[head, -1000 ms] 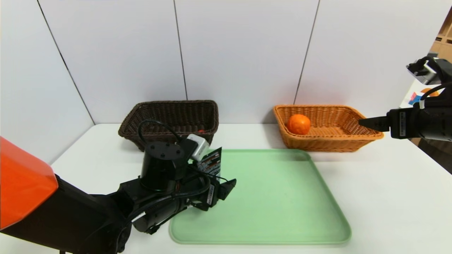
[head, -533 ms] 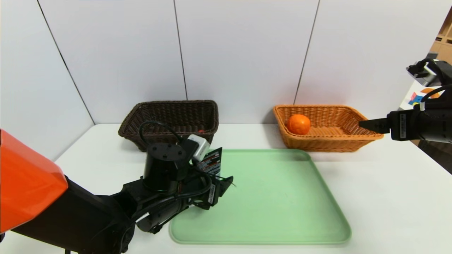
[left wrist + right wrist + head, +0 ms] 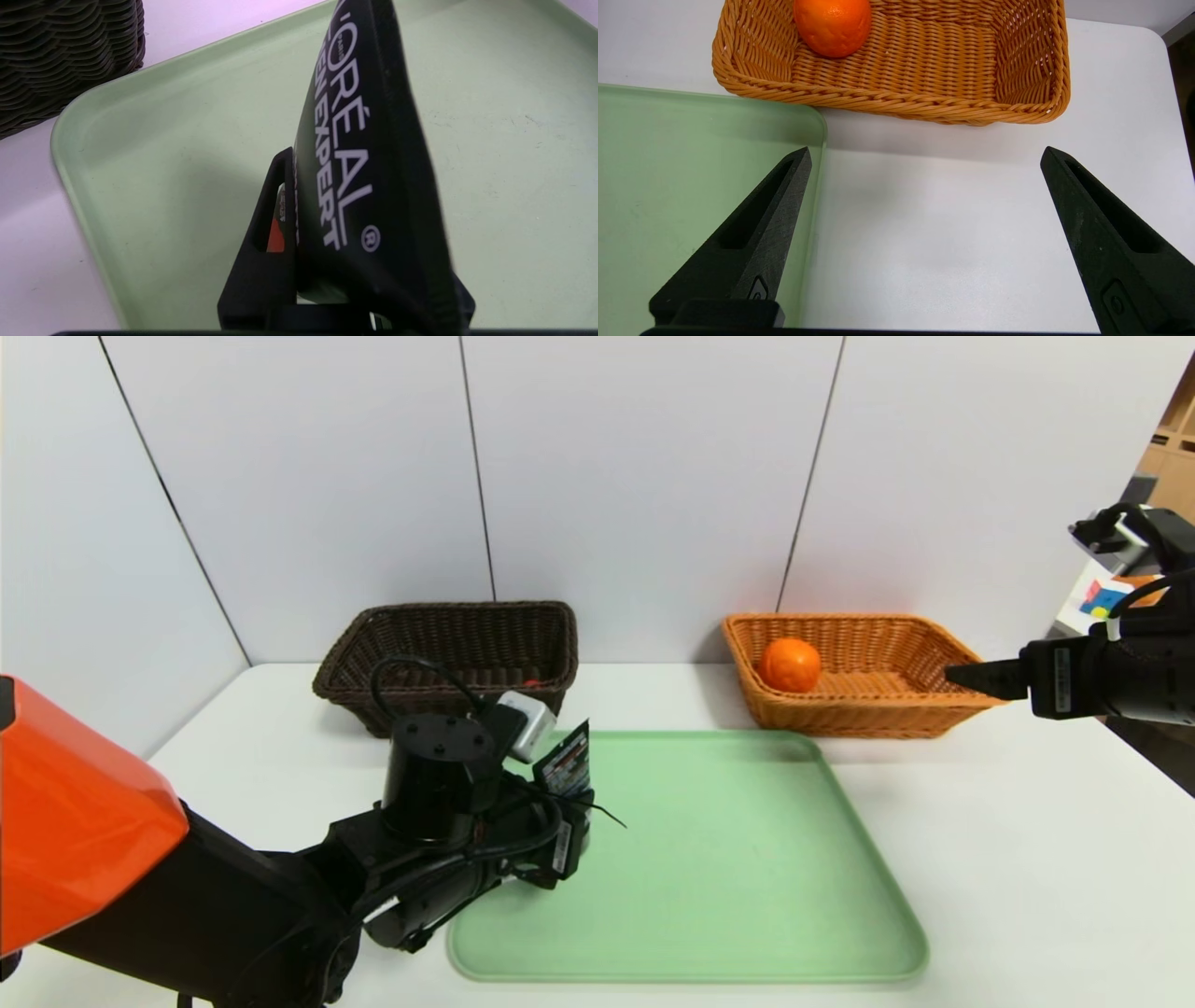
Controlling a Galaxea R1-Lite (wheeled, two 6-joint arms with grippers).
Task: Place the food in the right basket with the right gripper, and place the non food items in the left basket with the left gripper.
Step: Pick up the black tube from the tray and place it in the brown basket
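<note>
my left pincer is closed on 1 dark l'oréal tube, which rises between its fingers, long axis running on out past the tips, above the green tray. the dark basket lies beyond my pincer, toward my left; i judge the coming carry goes there, and this arm is the nearer. the left wrist view shows the lettering; the head view shows the tube's far end only. my right pincer waits wide, just in front of the orange basket.

The dark basket's far side and the orange's top are cut off in the wrist views.
</note>
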